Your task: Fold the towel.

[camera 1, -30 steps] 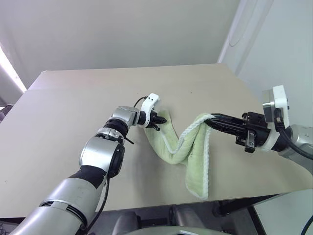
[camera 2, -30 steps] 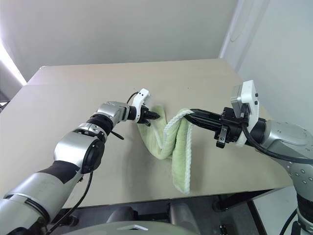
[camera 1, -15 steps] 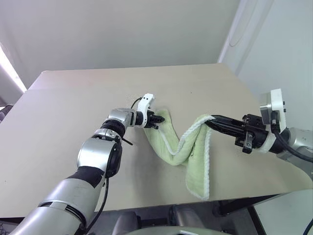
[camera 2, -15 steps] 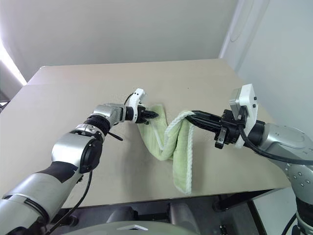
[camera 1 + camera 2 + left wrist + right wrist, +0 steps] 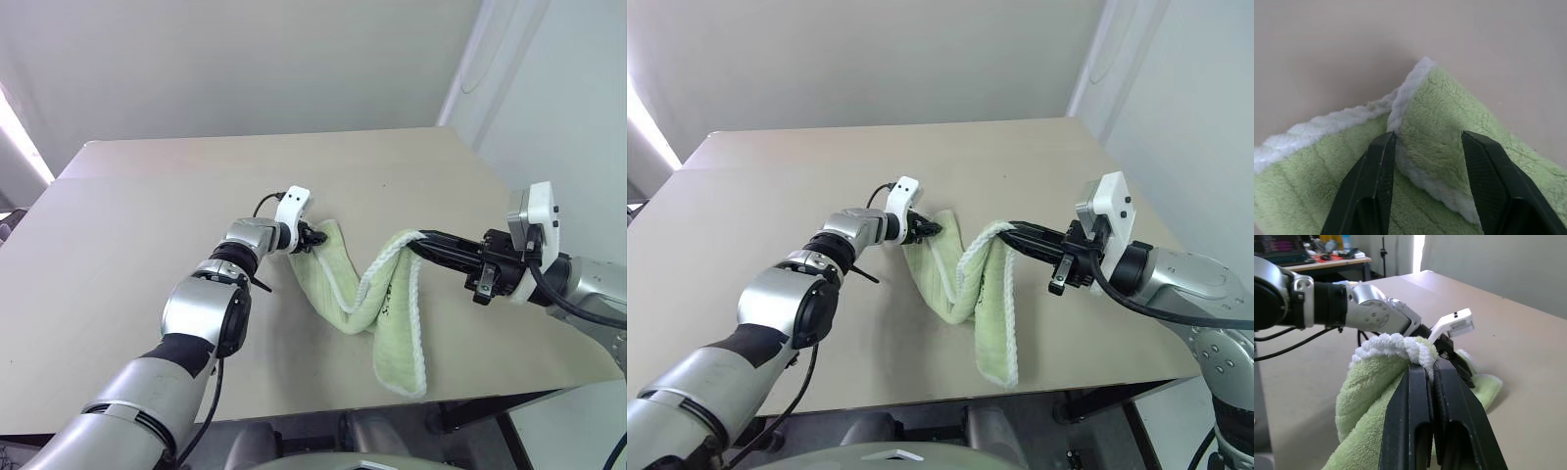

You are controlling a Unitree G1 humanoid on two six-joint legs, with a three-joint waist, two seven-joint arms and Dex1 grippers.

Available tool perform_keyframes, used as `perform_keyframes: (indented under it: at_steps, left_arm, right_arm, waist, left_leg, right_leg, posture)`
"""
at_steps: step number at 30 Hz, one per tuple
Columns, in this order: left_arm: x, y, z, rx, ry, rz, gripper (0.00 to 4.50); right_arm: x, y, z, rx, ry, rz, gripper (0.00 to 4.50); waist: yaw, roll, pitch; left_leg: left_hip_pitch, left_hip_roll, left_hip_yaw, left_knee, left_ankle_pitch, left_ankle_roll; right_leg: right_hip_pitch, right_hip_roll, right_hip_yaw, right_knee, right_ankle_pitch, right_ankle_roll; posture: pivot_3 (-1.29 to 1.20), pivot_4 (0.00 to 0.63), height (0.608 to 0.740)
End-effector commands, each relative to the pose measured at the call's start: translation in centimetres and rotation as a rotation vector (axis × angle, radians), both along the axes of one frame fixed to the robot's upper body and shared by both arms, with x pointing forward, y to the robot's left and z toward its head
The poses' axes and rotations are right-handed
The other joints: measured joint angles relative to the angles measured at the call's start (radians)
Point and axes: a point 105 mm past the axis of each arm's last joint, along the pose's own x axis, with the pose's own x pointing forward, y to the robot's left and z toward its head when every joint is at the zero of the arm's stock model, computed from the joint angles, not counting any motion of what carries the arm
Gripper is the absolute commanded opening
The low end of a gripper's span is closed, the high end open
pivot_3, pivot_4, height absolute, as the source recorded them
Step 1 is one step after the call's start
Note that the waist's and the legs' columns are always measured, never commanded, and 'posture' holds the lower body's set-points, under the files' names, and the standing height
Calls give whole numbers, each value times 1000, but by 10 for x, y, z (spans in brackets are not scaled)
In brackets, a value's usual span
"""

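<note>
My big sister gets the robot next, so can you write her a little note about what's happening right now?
Left pincer: open, its fingers either side of a towel corner lying on the table; not gripping.
Right pincer: shut on the towel's white edge, holding that part raised above the table.
Towel: twisted in a long strip, one end flat by the left pincer, the middle lifted, the other end lying near the table's front edge.
Done: nothing is folded neatly yet.
Left: spread the towel flat, then probably bring its edges together and fold it.
</note>
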Motion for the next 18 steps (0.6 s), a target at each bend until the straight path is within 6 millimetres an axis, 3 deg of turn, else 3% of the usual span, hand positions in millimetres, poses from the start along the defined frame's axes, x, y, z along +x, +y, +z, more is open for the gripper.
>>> perform_keyframes:
  at_steps: [1,9,18]
  left_arm:
    - [9,-6,17,-29,-78,34,2300]
    - [23,0,37,-70,-148,139,2300]
    - [11,5,5,71,-92,68,2300]
  right_arm:
    - [-4,3,8,3,-53,-5,0]
    - [-5,0,5,-12,-51,-32,0]
    - [-3,-1,4,-14,-50,-49,0]
  waist:
    - [0,0,0]
    - [-2,0,0]
    - [-1,0,0]
  left_leg:
    - [0,0,0,0,0,0]
    - [0,0,0,0,0,0]
    - [0,0,0,0,0,0]
  right_leg:
    - [0,0,0,0,0,0]
    - [0,0,0,0,0,0]
    - [0,0,0,0,0,0]
  posture:
    - [0,0,712]
    - [0,0,712]
    - [0,0,712]
